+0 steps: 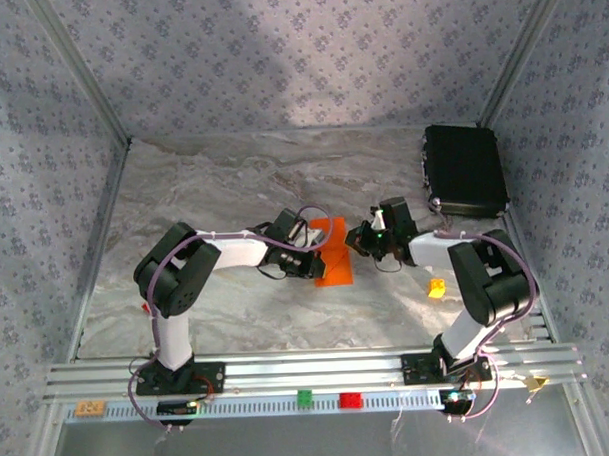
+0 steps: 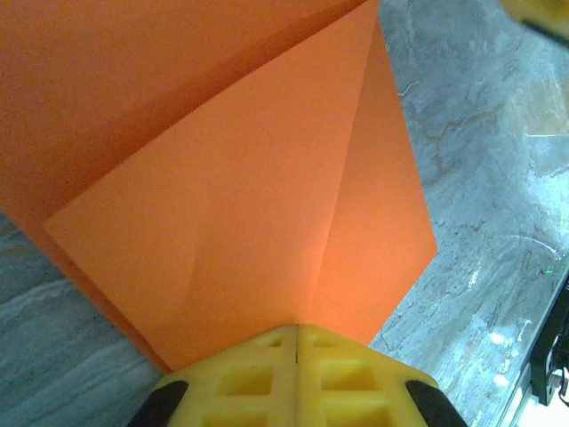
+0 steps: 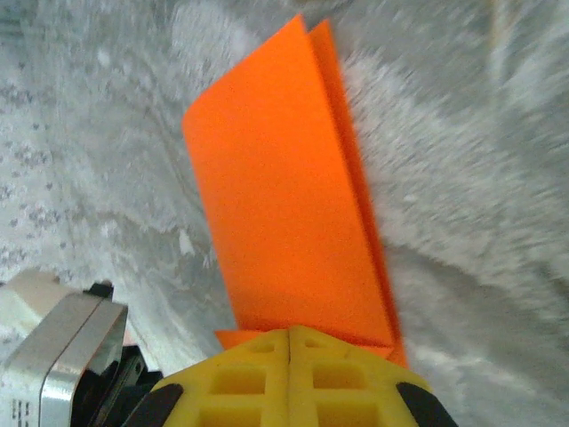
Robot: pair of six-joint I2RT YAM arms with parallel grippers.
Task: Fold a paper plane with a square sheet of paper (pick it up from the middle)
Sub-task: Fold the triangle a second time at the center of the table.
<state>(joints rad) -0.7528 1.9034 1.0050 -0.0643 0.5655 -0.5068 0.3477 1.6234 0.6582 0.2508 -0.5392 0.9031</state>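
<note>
Lying folded on the grey marbled tabletop (image 1: pixel 233 180) between both arms is the thin bright orange sheet of paper (image 1: pixel 330 252). The left wrist view shows a diagonal flap, the right wrist view stacked layers. The left gripper (image 2: pixel 296 329) and right gripper (image 3: pixel 291 332) are each closed tight at its edge, possibly pinching it.

- The orange paper (image 2: pixel 240 205) runs off the left wrist view's top and left edges, and its near edge is hidden behind the left gripper (image 2: pixel 296 331).
- In the right wrist view, the tabletop (image 3: pixel 480 160) is blurred.
</note>
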